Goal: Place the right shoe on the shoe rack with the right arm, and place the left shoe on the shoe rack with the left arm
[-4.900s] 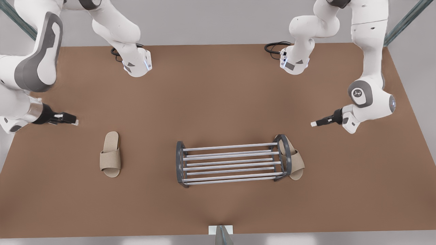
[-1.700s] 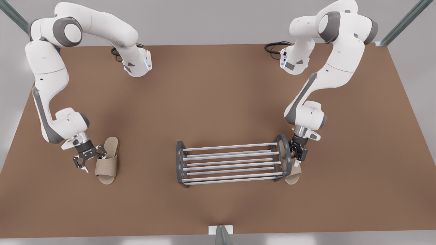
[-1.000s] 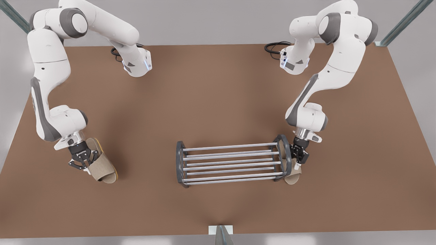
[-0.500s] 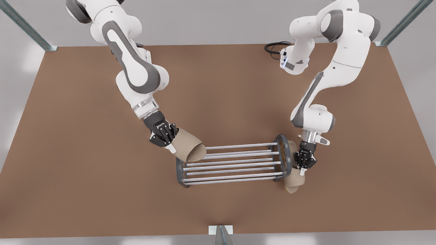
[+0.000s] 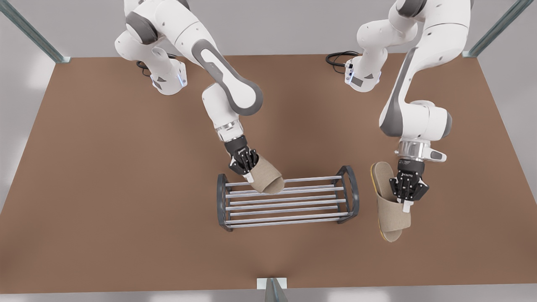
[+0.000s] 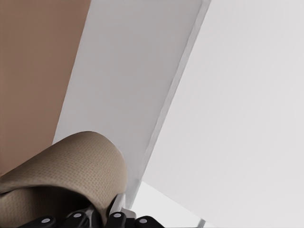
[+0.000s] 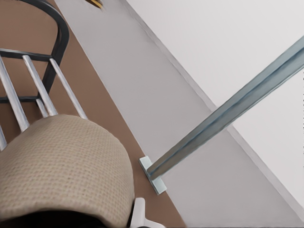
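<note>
**Cut Off and Covered**

Both arms run past the top edge of the front view, so their upper links are lost. The right gripper [image 5: 247,167] hides the heel end of the right shoe [image 5: 268,179], and the left shoe covers part of the back bars of the shoe rack [image 5: 289,202]; whether sole touches bar cannot be told. The left gripper [image 5: 406,196] covers part of the left shoe [image 5: 388,216]. In both wrist views the held slipper is cropped by the picture's edge. A small yellow scrap [image 7: 94,3] at the right wrist view's edge is too cropped to identify.
</note>
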{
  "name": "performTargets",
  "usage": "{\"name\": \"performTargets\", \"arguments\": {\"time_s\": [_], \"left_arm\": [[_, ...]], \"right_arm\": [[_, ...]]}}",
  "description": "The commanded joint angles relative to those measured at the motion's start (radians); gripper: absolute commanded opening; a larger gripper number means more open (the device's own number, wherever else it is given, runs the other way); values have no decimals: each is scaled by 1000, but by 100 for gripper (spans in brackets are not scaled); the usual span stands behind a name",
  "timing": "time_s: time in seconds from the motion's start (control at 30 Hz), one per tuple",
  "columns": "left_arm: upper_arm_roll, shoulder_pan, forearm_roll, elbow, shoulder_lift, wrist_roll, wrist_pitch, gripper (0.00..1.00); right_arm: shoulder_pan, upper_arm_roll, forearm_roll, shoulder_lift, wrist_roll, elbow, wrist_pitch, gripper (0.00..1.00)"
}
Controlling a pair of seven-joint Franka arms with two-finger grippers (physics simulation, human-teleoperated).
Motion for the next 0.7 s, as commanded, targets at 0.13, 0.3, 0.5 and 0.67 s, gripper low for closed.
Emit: {"name": "performTargets", "arguments": {"time_s": [0.13, 0.3, 0.5, 0.67], "left_arm": [[-64, -27, -151, 65, -2, -22, 224, 21], [-67, -33, -122, 79, 2, -22, 224, 21], [-67, -33, -125, 92, 5, -22, 243, 21], [-67, -30, -123, 106, 6, -23, 259, 21]], "right_arm": [[9, -60, 11, 89, 289, 81, 34, 21], [12, -83, 9, 148, 288, 138, 32, 21], [23, -114, 9, 234, 288, 227, 32, 21], [21, -115, 5, 257, 288, 247, 32, 21]]}}
